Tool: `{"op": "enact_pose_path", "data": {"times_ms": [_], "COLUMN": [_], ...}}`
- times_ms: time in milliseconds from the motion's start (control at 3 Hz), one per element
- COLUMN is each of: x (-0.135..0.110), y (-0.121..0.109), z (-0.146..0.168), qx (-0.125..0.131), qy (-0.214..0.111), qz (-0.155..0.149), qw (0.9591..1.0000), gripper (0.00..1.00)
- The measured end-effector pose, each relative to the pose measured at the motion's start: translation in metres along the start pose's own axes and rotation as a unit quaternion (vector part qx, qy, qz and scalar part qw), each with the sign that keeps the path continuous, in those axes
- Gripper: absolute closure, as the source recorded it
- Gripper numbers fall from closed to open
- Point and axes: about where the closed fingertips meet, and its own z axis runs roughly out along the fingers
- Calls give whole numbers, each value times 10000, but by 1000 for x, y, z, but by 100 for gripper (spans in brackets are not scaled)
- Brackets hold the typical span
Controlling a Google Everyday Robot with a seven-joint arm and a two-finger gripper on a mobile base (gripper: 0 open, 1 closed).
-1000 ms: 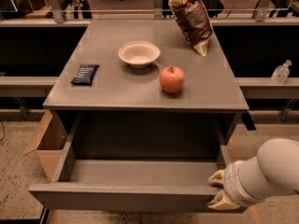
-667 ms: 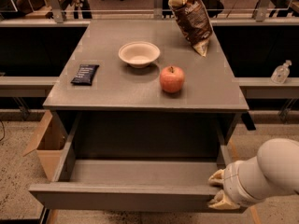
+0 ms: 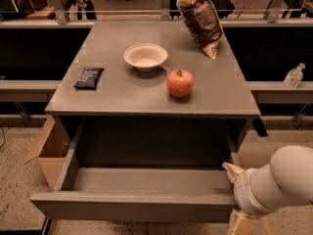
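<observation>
My gripper [image 3: 234,198] sits at the lower right, right at the right end of the open drawer's front panel [image 3: 132,207]. The white arm behind it fills the bottom right corner. The drawer's inside [image 3: 146,180] shows nothing in it. On the grey tabletop [image 3: 122,97] above stand a red apple [image 3: 180,82], a white bowl [image 3: 145,57], a brown chip bag [image 3: 200,18] leaning at the back right, and a dark snack packet [image 3: 89,77] on the left.
An open cardboard box [image 3: 49,151] stands on the floor left of the drawer. A clear pump bottle [image 3: 295,75] rests on the low shelf to the right. A rail and chairs lie behind the table.
</observation>
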Motion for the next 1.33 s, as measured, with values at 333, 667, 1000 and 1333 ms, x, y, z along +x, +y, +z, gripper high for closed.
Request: {"op": "enact_pose_path", "data": {"times_ms": [333, 667, 1000, 1333], "x": [0, 11, 30, 52], "y": [-1, -14, -34, -50], "z": [-1, -28, -65, -105], "qx": [19, 276, 645, 1068], "qy": [-41, -246, -421, -546], "qz": [-33, -97, -79, 26], "qw": [10000, 9993, 9970, 9928], "gripper": [0, 0, 0, 0]}}
